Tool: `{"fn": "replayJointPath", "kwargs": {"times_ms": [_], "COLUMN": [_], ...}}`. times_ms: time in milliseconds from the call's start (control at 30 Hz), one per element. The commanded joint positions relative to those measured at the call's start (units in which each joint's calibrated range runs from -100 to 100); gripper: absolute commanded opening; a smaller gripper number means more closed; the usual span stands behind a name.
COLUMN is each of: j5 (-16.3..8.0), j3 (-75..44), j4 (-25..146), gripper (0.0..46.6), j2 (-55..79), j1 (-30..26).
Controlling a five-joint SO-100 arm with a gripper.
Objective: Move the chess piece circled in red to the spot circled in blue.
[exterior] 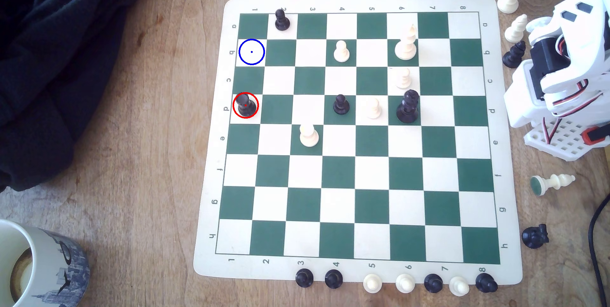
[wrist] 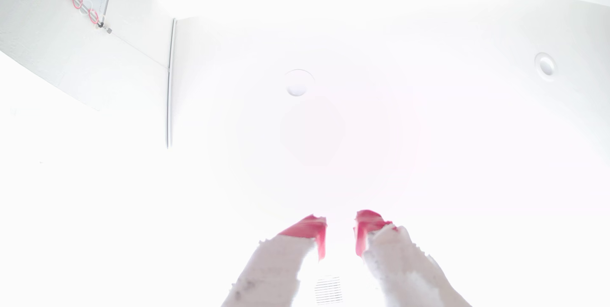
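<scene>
The chess piece (exterior: 245, 104), a black flat-topped rook inside a red circle, stands on a cream square in the board's first column, at the exterior view's left. The spot (exterior: 251, 52), a cream square with a blue circle and dot, lies two squares beyond it in the same column and is bare. My white arm (exterior: 561, 72) sits folded off the board's right edge, far from both. In the wrist view my gripper (wrist: 341, 224) points up at a bright ceiling. Its red-tipped fingers (wrist: 310, 227) stand slightly apart, open, with nothing between them.
A black pawn (exterior: 282, 20) stands one column right of the spot, one row beyond. More pawns and a tall black crowned piece (exterior: 408, 106) occupy the board's middle. Captured pieces ring the mat (exterior: 211, 148). A mug (exterior: 39, 267) and dark cloth (exterior: 59, 62) lie left.
</scene>
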Motion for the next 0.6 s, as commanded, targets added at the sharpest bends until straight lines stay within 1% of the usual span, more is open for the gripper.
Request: {"fn": "replayJointPath", "kwargs": {"times_ms": [0,67,233,267,367,567], "j5": [0.2,0.2,0.2,0.2,0.2,-0.15], "j3": [1.17,1.17,1.17,1.17,1.17,-0.73], "j4": [-0.46,1.91,16.57,22.39,31.56,58.92], "gripper": [4.9,4.9,4.9,4.9,4.8,4.7], "j2": [-0.45,-0.45,-0.45,-0.45,-0.45,-0.45], "j1": [-0.16,-0.16,0.55,1.1,1.72,2.74]}}
